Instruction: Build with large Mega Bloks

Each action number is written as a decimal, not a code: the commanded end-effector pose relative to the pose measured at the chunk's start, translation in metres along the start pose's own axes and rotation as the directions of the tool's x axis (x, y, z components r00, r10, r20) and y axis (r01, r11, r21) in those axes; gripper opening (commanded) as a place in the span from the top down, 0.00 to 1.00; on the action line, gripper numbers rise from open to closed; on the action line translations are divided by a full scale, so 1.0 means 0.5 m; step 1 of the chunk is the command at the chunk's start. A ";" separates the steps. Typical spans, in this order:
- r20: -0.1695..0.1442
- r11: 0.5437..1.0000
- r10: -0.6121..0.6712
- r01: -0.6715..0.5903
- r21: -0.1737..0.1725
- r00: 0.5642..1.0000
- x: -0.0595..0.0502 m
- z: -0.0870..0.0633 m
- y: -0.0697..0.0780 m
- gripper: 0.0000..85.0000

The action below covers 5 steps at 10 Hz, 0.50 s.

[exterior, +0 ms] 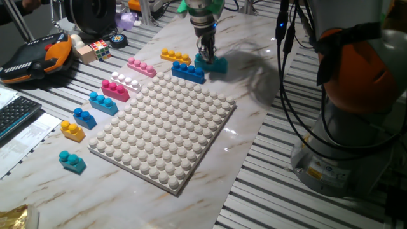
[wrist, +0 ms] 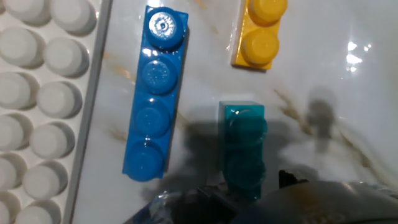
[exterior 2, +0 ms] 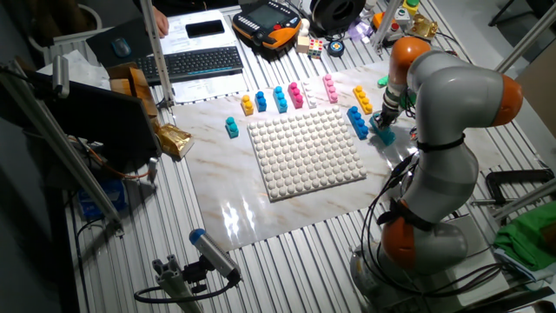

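Straddling the teal brick (exterior: 216,64) on the tabletop (exterior: 254,121), the hand (exterior: 206,53) sits low; whether it grips cannot be told. Blue brick (exterior: 188,71) lies just left.

Gripper down on the teal brick beside the baseplate

The gripper (exterior: 206,52) points straight down, its fingers (exterior: 203,47) at a teal brick (exterior: 215,64) just beside a blue 4-stud brick (exterior: 188,71). Yellow (exterior: 175,56), pink (exterior: 141,67), white (exterior: 126,81) and magenta (exterior: 115,90) bricks line the white baseplate (exterior: 164,126) on the marbled desk (exterior: 254,121).
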State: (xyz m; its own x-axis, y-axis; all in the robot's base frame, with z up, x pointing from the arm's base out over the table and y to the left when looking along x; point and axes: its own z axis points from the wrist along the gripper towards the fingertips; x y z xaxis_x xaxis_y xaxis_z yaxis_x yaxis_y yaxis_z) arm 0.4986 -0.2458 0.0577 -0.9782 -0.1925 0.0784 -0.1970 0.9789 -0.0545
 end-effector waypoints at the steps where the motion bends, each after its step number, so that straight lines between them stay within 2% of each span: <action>1: -0.006 1.000 -0.002 0.002 -0.010 1.000 -0.002 -0.008 -0.001 0.99; 3: -0.010 1.000 0.001 -0.001 -0.009 1.000 -0.002 -0.032 0.000 0.99; 5: -0.028 0.999 0.034 -0.035 -0.020 0.999 -0.004 -0.077 0.016 0.99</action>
State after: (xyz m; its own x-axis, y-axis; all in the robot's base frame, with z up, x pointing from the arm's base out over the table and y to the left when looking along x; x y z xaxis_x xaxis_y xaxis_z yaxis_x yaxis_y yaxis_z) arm 0.5014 -0.2348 0.0935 -0.9825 -0.1541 0.1046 -0.1587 0.9866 -0.0376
